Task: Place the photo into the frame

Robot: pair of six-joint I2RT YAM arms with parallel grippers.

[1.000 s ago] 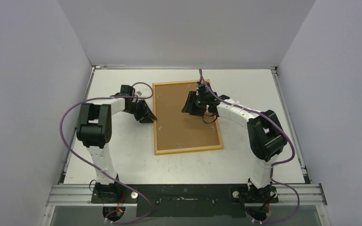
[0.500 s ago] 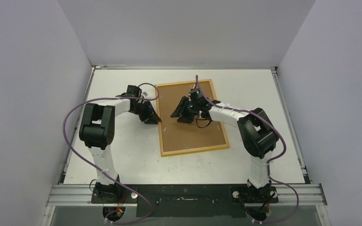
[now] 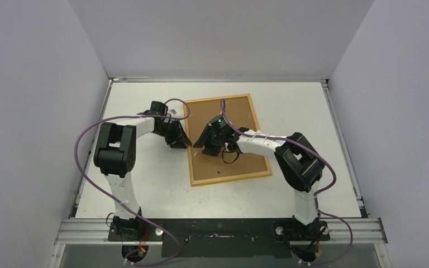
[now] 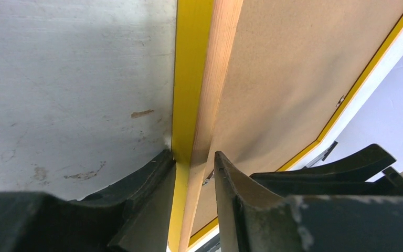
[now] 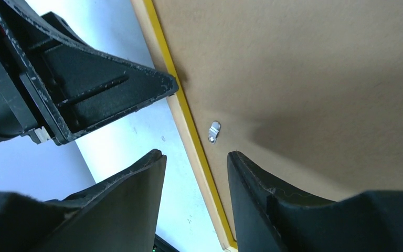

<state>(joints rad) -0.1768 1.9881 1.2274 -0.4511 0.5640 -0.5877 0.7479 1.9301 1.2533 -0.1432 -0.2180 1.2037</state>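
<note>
The frame (image 3: 230,178) lies back-up on the table, a brown backing board (image 3: 240,120) filling it. The photo is hidden. My left gripper (image 3: 182,142) is at the frame's left edge. In the left wrist view it (image 4: 193,155) is shut on the yellow-and-wood rail (image 4: 191,79), one finger on the outer side and one on the board side. My right gripper (image 3: 202,146) hovers open just right of it. In the right wrist view it (image 5: 195,155) straddles the same rail (image 5: 188,126) without touching, one finger over the table and one over the board.
A small metal clip (image 5: 214,131) sits on the board near the rail, and other clips dot its edges. The left gripper's fingers (image 5: 110,94) lie close beside my right one. White walls enclose the table (image 3: 139,184) on three sides.
The frame has slid right and turned slightly anticlockwise, with the left gripper moving along at its edge. The right gripper has moved left across the board to the left rail.
</note>
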